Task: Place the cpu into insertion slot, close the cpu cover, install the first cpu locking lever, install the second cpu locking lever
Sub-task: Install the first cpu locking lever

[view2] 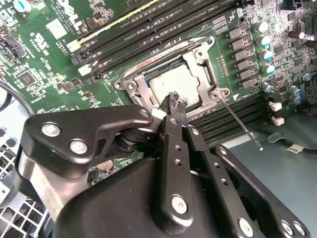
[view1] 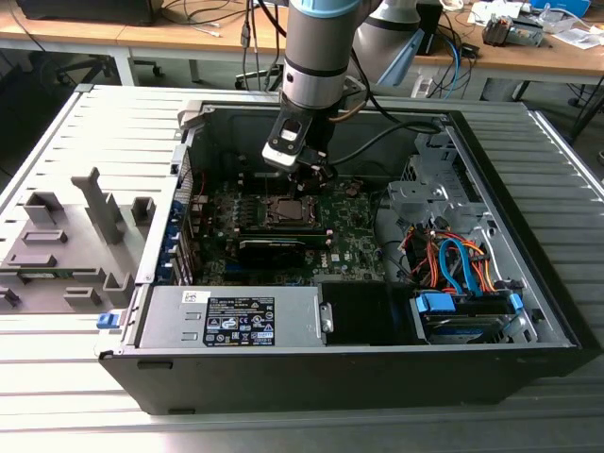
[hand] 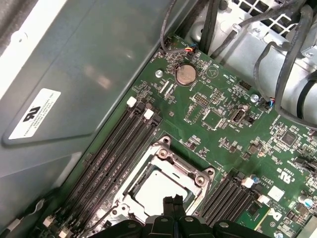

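The cpu [view2: 173, 82] lies in the insertion slot [view1: 287, 209] on the green board, its silver top showing in both wrist views [hand: 154, 191]. The cpu cover [view2: 200, 54] lies flat over it, framing the chip [hand: 171, 156]. A thin metal locking lever [view2: 241, 124] sticks out sideways from one corner of the socket, unlatched. My gripper [view2: 174, 99] is shut with nothing between its fingers. Its tips hover over the edge of the cover, right by the chip [hand: 173, 201]. In the exterior view the gripper [view1: 311, 175] hangs just above the socket.
An upright memory module [view1: 272, 247] sits beside the socket, with the power supply [view1: 236, 316] in front. Cables and a drive cage [view1: 453, 264] fill the exterior view's right. Memory slots [hand: 119, 153] flank the socket. A grey fixture [view1: 66, 236] stands outside the case.
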Tool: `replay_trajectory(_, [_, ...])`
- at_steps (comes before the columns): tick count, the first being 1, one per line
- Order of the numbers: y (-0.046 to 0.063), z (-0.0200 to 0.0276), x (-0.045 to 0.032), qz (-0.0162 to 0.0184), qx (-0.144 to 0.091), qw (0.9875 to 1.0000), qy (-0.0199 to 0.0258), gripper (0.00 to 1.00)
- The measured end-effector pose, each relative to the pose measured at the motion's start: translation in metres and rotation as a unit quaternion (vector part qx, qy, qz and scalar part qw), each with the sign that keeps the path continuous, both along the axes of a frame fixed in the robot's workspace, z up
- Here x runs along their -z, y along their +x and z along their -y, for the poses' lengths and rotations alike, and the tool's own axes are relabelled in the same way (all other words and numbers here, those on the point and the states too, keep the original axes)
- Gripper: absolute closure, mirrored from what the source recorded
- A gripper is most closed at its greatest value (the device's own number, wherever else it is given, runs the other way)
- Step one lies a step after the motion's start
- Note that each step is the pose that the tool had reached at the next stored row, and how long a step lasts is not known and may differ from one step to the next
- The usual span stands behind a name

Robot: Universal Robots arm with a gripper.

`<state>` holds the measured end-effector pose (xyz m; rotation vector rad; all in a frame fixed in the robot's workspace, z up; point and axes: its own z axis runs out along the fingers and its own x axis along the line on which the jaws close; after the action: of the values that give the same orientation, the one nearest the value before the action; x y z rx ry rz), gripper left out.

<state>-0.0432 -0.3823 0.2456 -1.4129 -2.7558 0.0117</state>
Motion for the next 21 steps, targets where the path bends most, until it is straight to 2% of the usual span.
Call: replay_trajectory(21, [0.0, 0.0, 0.0, 0.0, -0.019, 0.9998, 0.0, 0.89])
